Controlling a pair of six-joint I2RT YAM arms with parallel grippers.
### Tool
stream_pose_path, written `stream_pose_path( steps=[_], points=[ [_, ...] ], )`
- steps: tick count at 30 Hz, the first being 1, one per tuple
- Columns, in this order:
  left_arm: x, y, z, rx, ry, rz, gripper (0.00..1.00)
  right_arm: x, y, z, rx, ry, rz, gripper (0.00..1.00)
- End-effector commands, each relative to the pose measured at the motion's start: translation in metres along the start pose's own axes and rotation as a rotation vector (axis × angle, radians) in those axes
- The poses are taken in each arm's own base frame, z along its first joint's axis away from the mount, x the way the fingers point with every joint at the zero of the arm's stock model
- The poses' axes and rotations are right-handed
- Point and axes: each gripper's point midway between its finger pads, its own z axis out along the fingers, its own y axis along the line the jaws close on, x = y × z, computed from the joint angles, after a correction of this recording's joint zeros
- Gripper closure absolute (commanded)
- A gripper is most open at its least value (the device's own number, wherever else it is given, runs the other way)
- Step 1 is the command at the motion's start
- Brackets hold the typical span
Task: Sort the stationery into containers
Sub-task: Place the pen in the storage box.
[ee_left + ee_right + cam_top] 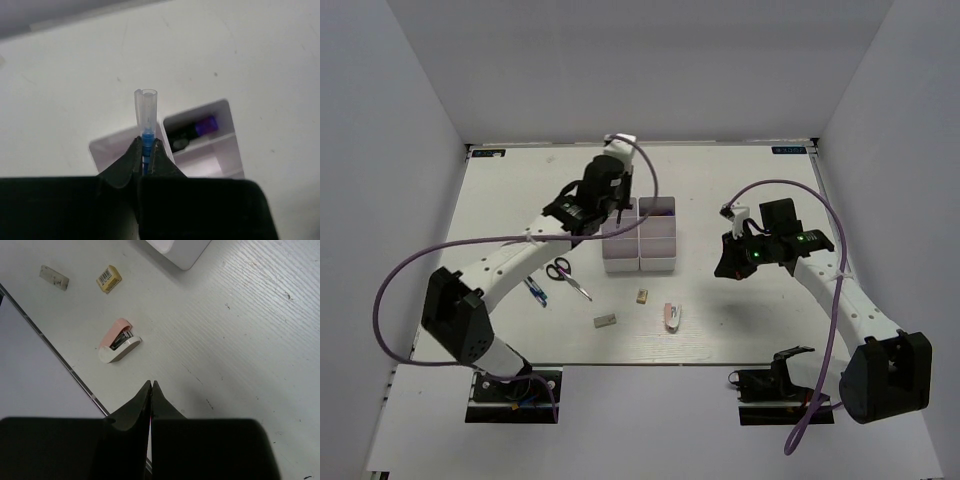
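Observation:
My left gripper [612, 218] hangs over the far left of the white bins [656, 262]. It is shut on a blue pen [145, 112] with a clear cap, which points out past the fingertips above a bin [107, 147]. A purple highlighter [204, 127] lies in the neighbouring far bin. Black-handled scissors [567, 272] and a blue pen-like item [535, 291] lie left of the bins. A beige eraser [109, 279], a grey block [54, 277] and a white-pink stapler [117, 342] lie in front. My right gripper [151, 384] is shut and empty, above the table right of the stapler. No green highlighter shows.
The table's front edge [55, 352] runs just beyond the stapler. A purple cable loops from each arm, the left one [395, 285] out over the table's left side. White walls close in the table on three sides.

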Motion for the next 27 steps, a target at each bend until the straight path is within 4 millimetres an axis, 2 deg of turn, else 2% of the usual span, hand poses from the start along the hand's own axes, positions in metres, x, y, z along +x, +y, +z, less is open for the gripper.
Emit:
stream_pose_path(
  steps=[1, 3, 4, 8, 12, 15, 16, 17, 23, 27],
  points=[
    [-0.066, 0.004, 0.003, -0.184, -0.225, 0.21, 1.0, -0.005, -0.001, 0.001, -0.01, -0.021, -0.026, 1.0],
    [-0.066, -0.013, 0.01, -0.214, -0.236, 0.314, 1.0, -0.004, 0.0, 0.002, -0.013, -0.02, -0.027, 1.0],
    [-0.083, -0.02, 0.01, -0.218, -0.317, 0.301, 1.0, -0.004, -0.001, 0.001, -0.013, -0.021, -0.027, 1.0],
    [-0.082, -0.029, 0.02, -0.247, -0.358, 0.376, 1.0, -0.004, -0.001, 0.003, -0.017, -0.019, -0.027, 1.0],
    [-0.068, -0.033, 0.031, -0.199, -0.352, 0.37, 1.0, -0.003, -0.001, 0.003, -0.021, -0.016, -0.03, 1.0],
    [-0.06, -0.028, 0.037, -0.18, -0.346, 0.363, 1.0, -0.002, -0.001, 0.003, -0.022, -0.012, -0.029, 1.0],
    [-0.05, -0.023, 0.04, -0.178, -0.331, 0.37, 1.0, -0.003, 0.0, 0.003, -0.023, -0.013, -0.031, 1.0],
    [-0.053, -0.024, 0.04, -0.167, -0.354, 0.355, 1.0, -0.004, -0.001, 0.003, -0.021, -0.016, -0.029, 1.0],
    [-0.018, -0.008, 0.048, -0.096, -0.299, 0.28, 1.0, -0.002, -0.002, 0.003, -0.023, -0.013, -0.022, 1.0],
    [-0.012, -0.006, 0.049, -0.088, -0.319, 0.284, 1.0, -0.002, -0.002, 0.003, -0.027, -0.013, -0.021, 1.0]
  ],
)
